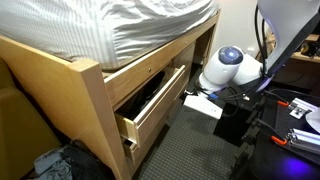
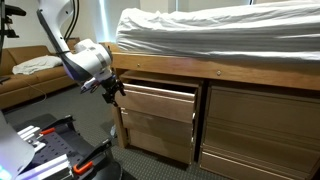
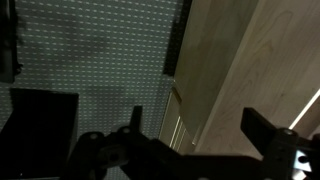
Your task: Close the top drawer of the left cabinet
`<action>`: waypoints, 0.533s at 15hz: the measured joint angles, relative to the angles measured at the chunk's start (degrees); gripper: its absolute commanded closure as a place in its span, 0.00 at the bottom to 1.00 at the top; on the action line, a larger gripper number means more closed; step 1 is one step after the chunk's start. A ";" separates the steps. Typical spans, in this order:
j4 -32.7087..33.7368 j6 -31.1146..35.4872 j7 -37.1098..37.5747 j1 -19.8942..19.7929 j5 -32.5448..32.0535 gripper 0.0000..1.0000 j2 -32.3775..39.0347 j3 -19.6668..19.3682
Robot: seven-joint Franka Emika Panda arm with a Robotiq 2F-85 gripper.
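Observation:
The left cabinet [image 2: 150, 135] is a blond-wood drawer unit under a bed, also seen in an exterior view [image 1: 95, 110]. Its top drawer [image 1: 158, 108] is pulled out, with a dark inside; it shows in both exterior views [image 2: 160, 103]. My gripper [image 2: 114, 91] hangs at the drawer's outer corner, close to the front panel; whether it touches is unclear. It also shows in an exterior view [image 1: 203, 93]. In the wrist view the gripper [image 3: 200, 135] has its two dark fingers spread apart, with the pale wood panel [image 3: 240, 70] beyond them and nothing held.
A striped mattress [image 1: 130, 25] lies above the cabinet. A second drawer unit [image 2: 260, 125] stands beside it. A black box [image 1: 235, 120] and white paper [image 1: 200, 106] sit on the carpet by the arm. A couch [image 2: 30, 75] stands behind the robot.

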 measured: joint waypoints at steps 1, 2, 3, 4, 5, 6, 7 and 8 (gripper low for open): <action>0.03 -0.01 0.00 0.14 0.28 0.00 0.10 -0.04; 0.19 0.00 -0.10 0.39 1.70 0.00 0.51 -0.05; 0.69 0.34 -0.24 0.73 4.11 0.00 1.63 -0.02; 1.37 1.11 -0.34 1.19 7.07 0.00 3.52 -0.04; 2.15 1.96 -0.40 1.85 10.35 0.00 5.99 -0.09; 2.62 3.36 -0.43 2.93 13.92 0.00 8.66 -0.46; 2.72 4.88 -1.25 4.26 18.73 0.00 11.32 -0.84; 2.68 6.13 -2.67 5.58 24.09 0.00 13.83 -0.99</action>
